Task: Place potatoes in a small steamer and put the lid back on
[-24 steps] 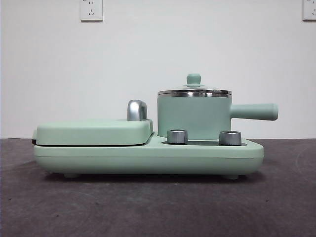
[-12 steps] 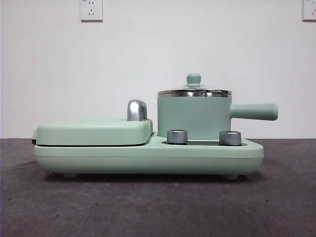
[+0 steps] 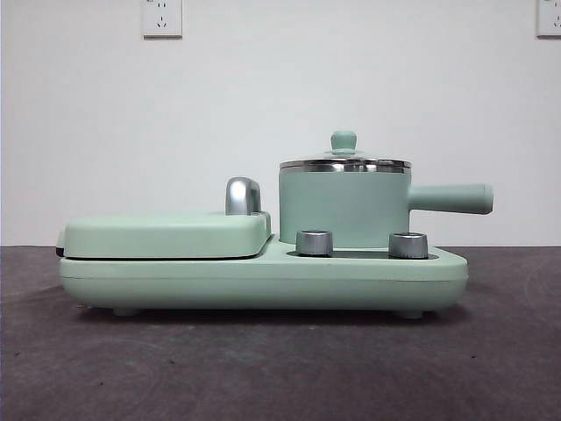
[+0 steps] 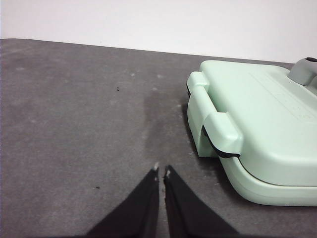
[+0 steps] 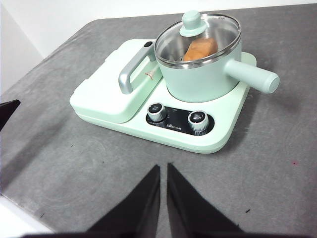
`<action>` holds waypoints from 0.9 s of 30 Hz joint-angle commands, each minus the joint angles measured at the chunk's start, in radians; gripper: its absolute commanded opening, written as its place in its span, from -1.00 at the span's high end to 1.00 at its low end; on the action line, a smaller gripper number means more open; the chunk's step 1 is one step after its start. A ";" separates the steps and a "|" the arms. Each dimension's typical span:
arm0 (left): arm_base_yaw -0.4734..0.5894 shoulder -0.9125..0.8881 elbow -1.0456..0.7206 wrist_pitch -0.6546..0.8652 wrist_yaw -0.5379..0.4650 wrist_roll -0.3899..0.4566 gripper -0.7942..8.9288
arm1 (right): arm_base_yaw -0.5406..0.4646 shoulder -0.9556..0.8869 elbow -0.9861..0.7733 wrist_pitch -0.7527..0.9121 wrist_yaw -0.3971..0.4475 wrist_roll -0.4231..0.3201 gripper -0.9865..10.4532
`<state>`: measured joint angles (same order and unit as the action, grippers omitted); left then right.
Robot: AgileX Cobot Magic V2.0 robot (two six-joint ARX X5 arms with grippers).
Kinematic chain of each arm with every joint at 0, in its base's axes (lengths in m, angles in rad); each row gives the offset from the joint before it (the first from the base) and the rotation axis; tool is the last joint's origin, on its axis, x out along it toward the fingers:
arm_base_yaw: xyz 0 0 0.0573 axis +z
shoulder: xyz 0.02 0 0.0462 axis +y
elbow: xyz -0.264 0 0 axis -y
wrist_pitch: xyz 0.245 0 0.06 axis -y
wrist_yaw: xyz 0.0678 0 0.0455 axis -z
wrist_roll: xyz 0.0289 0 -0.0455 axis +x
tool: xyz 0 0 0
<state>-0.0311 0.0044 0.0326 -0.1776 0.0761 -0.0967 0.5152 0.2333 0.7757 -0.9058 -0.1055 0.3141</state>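
Observation:
The mint-green small steamer (image 3: 344,209) stands on the right side of its base unit, its straight handle (image 3: 451,198) pointing right. The glass lid (image 3: 344,160) with a mint knob sits on the steamer's rim. Through the lid (image 5: 197,35) in the right wrist view I see the orange-brown potato (image 5: 200,49) lying inside the steamer (image 5: 203,74). My right gripper (image 5: 163,170) is shut, held back over the table well short of the base unit. My left gripper (image 4: 161,172) is shut above bare table beside the grill's end. Neither gripper shows in the front view.
The mint-green base unit (image 3: 263,276) carries a closed flat grill cover (image 3: 166,232) with a steel handle (image 3: 243,195) and two steel knobs (image 3: 315,242). The grill's hinge end lies close to my left gripper. Dark grey table surrounds the unit; a white wall stands behind.

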 commanded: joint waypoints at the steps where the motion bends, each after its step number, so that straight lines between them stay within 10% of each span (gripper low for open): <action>1: 0.001 -0.002 -0.019 -0.007 -0.002 0.010 0.79 | -0.036 -0.002 -0.007 0.048 0.001 -0.008 0.79; 14: 0.001 -0.002 -0.019 -0.008 -0.002 0.010 0.79 | -0.417 -0.084 -0.316 0.645 0.002 -0.016 0.79; 27: 0.001 -0.002 -0.019 -0.008 -0.002 0.010 0.79 | -0.499 -0.222 -0.562 0.689 0.129 -0.092 0.79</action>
<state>-0.0311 0.0044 0.0326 -0.1776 0.0761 -0.0967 0.0181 0.0154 0.2207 -0.2237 0.0128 0.2562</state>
